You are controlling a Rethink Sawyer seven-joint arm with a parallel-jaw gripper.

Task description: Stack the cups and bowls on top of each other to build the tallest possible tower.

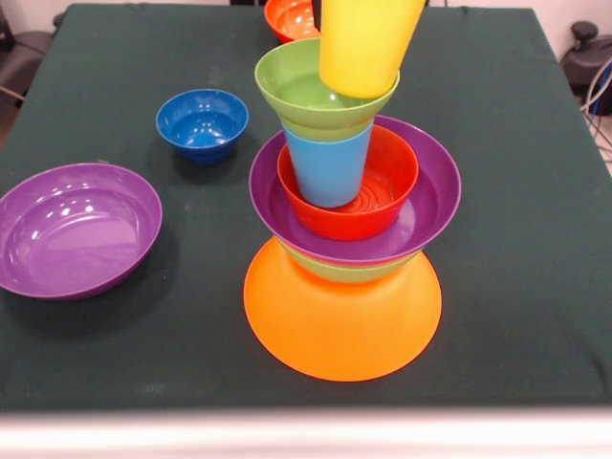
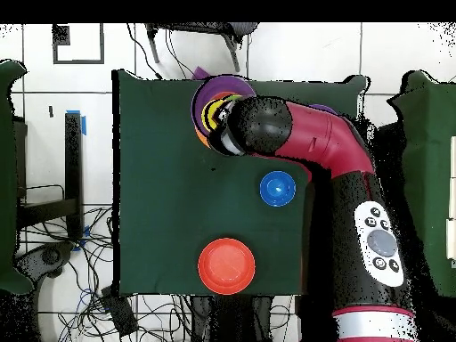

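Note:
The tower stands near the table's front edge on the upturned orange bowl (image 1: 341,325). Above the base come a green bowl (image 1: 344,271), a purple bowl (image 1: 421,206), a red-orange bowl (image 1: 382,191), the light blue cup (image 1: 328,167) and a second green bowl (image 1: 296,91). The yellow cup (image 1: 363,43) hangs slightly tilted, with its bottom inside that top green bowl, and its upper part runs off the top edge. In the overhead view the arm's end (image 2: 249,127) covers the tower (image 2: 211,98). The gripper is hidden beneath it.
A large purple bowl (image 1: 76,229) sits upright at the left. The small dark blue bowl (image 1: 202,122) stands behind it and also shows in the overhead view (image 2: 277,188). A red-orange bowl (image 1: 290,17) lies at the far edge and shows in the overhead view (image 2: 226,265).

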